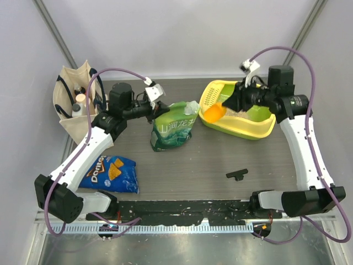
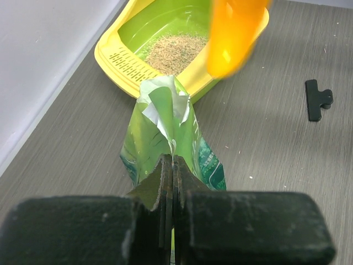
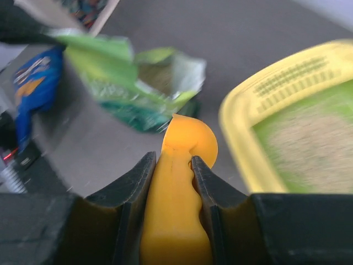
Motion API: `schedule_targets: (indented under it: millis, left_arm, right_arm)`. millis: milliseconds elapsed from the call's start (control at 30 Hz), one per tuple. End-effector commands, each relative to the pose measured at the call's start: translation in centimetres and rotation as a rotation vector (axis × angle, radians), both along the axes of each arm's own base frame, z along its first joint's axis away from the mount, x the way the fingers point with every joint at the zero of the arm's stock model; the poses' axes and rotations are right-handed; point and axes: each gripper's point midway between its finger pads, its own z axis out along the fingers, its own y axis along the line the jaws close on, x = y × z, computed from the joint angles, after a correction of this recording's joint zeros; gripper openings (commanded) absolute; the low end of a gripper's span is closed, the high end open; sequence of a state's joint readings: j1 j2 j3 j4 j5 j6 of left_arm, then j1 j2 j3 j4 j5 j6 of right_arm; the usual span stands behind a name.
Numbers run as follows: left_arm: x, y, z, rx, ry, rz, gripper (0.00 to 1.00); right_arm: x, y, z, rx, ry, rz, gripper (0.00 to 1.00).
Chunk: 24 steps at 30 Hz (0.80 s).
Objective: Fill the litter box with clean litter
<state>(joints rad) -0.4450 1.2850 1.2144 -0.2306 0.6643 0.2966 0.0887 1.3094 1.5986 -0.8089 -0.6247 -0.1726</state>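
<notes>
L claw (image 2: 172, 161) pinched shut on top flap of green printed plastic pouch (image 1: 174, 128); R claw (image 3: 172, 160) clamps orange plastic scoop (image 1: 214, 112) by its handle. Yellow-rimmed, lime-green plastic litter box (image 1: 260, 131) sits at 2 o'clock on counter (image 1: 220, 160), with a patch of pale sandy litter (image 2: 176, 48) inside. Risk: flap slips, pouch sags, scoop spills btwn them. Scoop's load unseen; R wrist view blurred.

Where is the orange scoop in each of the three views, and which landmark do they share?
Top external: scoop right of centre, over the litter box's left end.
Left wrist: top edge, right of centre, blurred, across the box's rim.
Right wrist: bottom centre, held in the right gripper.
Shared landmark: the box's slotted yellow grate.
</notes>
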Motion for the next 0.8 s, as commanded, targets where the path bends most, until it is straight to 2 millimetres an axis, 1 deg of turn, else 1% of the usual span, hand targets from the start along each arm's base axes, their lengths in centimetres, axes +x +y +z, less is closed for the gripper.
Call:
schedule_targets:
  millis: [0, 33, 100, 133, 200, 233, 300, 333, 367, 433, 500, 533, 600, 633, 667, 700, 733, 767]
  left_arm:
    - [-0.9, 0.3, 3.4, -0.042, -0.116, -0.008, 0.0]
    - [-0.9, 0.4, 3.4, -0.041, -0.117, -0.005, 0.0]
    - [-0.9, 0.5, 3.1, -0.036, -0.12, -0.003, 0.0]
    - [-0.8, 0.5, 2.9, -0.031, -0.122, -0.004, 0.0]
    - [-0.7, 0.4, 2.6, -0.029, -0.118, -0.003, 0.0]
    - [-0.7, 0.4, 2.6, -0.03, -0.118, -0.002, 0.0]
    - [-0.6, 0.3, 2.7, -0.036, -0.107, 0.002, 0.0]
    - [-0.5, 0.4, 2.7, -0.036, -0.106, 0.008, 0.0]
    - [-0.4, 0.4, 2.9, -0.036, -0.109, 0.011, 0.0]
    - [-0.4, 0.4, 2.9, -0.032, -0.106, 0.015, 0.0]
    - [-0.5, 0.5, 3.1, -0.029, -0.105, 0.016, 0.0]
    - [-0.5, 0.6, 3.3, -0.031, -0.109, 0.019, 0.0]
    - [-0.6, 0.6, 3.3, -0.03, -0.108, 0.021, 0.0]
    - [-0.6, 0.7, 3.3, -0.027, -0.112, 0.023, 0.0]
    - [-0.6, 0.8, 3.2, -0.021, -0.108, 0.03, 0.0]
    - [-0.7, 1.0, 3.3, -0.019, -0.116, 0.033, 0.0]
    - [-0.7, 1.1, 3.2, -0.015, -0.115, 0.039, 0.0]
    - [-0.6, 1.2, 3.1, -0.009, -0.116, 0.045, 0.0]
  right_arm:
    - [-5.8, 3.2, -5.7, 0.125, 0.286, 0.233, 0.01]
    - [-6.7, 3.2, -7.6, 0.127, 0.347, 0.245, 0.01]
    - [-7.6, 3.0, -9.3, 0.101, 0.36, 0.286, 0.01]
    - [-8.6, 3.0, -10.7, 0.094, 0.414, 0.303, 0.01]
    - [-9.2, 2.5, -12.5, 0.057, 0.436, 0.319, 0.01]
    - [-10.0, 2.4, -14.1, 0.05, 0.492, 0.326, 0.01]
    - [-10.9, 2.4, -15.4, 0.056, 0.546, 0.344, 0.01]
    - [-11.7, 2.4, -16.5, 0.065, 0.588, 0.355, 0.01]
    - [-12.0, 2.6, -17.1, 0.079, 0.613, 0.36, 0.02]
    - [-11.6, 2.5, -18.2, 0.082, 0.637, 0.341, 0.02]
    - [-10.9, 2.5, -18.8, 0.1, 0.658, 0.32, 0.02]
    - [-10.3, 2.7, -19.2, 0.134, 0.676, 0.293, 0.02]
    - [-9.1, 2.8, -20.0, 0.209, 0.717, 0.244, 0.06]
    - [-8.0, 2.9, -20.8, 0.243, 0.701, 0.219, 0.06]
    - [-7.6, 2.8, -21.0, 0.291, 0.738, 0.171, 0.06]
    - [-7.2, 2.7, -21.6, 0.304, 0.748, 0.147, 0.06]
    - [-6.7, 2.7, -22.3, 0.311, 0.733, 0.136, 0.06]
    - [-6.7, 2.7, -22.5, 0.313, 0.731, 0.132, 0.06]
